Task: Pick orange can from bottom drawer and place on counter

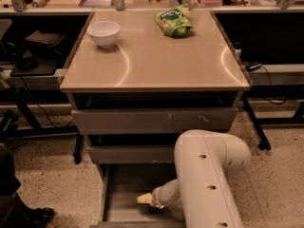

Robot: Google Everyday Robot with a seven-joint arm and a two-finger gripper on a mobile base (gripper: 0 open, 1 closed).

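Item 1, surface (156, 65): glossy beige top of the grey cabinet, carrying two things well apart. A white bowl (104, 33) is standing upright near the rear left corner. A green snack bag (173, 22) is lying at the rear edge, right of centre.

Item 2, upper drawers: the top drawer (152, 120) and the middle drawer (128, 153) are showing plain grey fronts under the surface.

Item 3, bottom drawer (124, 194): it is standing pulled out toward the camera, with its grey floor showing on the left side.

Item 4, arm (209, 175): the pale, bulky arm is bending down from the lower right and reaching into the bottom drawer.

Item 5, end effector (145, 199): its pale tip is sitting low inside the bottom drawer, pointing left. Whether it is apart, together or clamped on anything cannot be told.

Item 6, orange can: it is not showing clearly, so its place cannot be told.
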